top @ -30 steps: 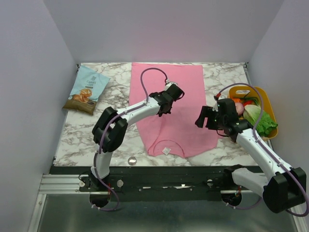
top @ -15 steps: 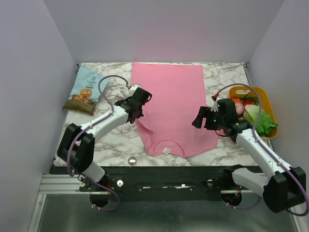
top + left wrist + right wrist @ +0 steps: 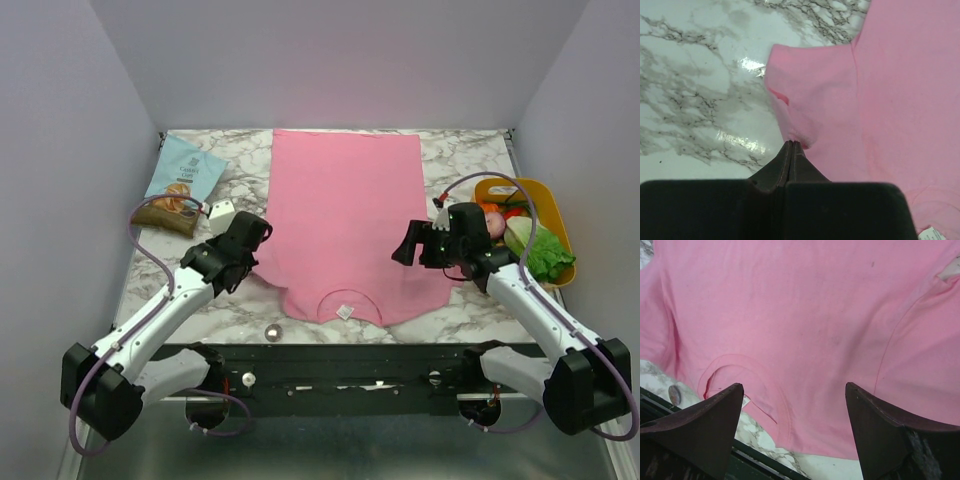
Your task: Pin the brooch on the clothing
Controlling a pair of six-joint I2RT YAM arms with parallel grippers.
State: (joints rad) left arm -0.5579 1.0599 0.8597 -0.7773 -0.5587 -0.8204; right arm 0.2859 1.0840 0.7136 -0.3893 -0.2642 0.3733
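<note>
Spreading step, I judge: left gripper (image 3: pixel 792 147) pinched shut on sleeve edge of T-shirt (image 3: pixel 345 200), right gripper (image 3: pixel 793 386) gaping wide, empty, over its chest; brooch (image 3: pixel 273 331) lies on marble near-right of left gripper, so next needs a fine pinch

Snack bag (image 3: pixel 180 185) print too small; no text readable.

Counts: 2 grippers, left gripper (image 3: pixel 792 145) and right gripper (image 3: pixel 794 386). 1 pink T-shirt (image 3: pixel 345 210) below both. 1 brooch (image 3: pixel 273 331) near-left of right gripper. 1 snack bag (image 3: pixel 180 185) beyond left gripper. 1 yellow basket (image 3: pixel 562 222) right of right gripper.
</note>
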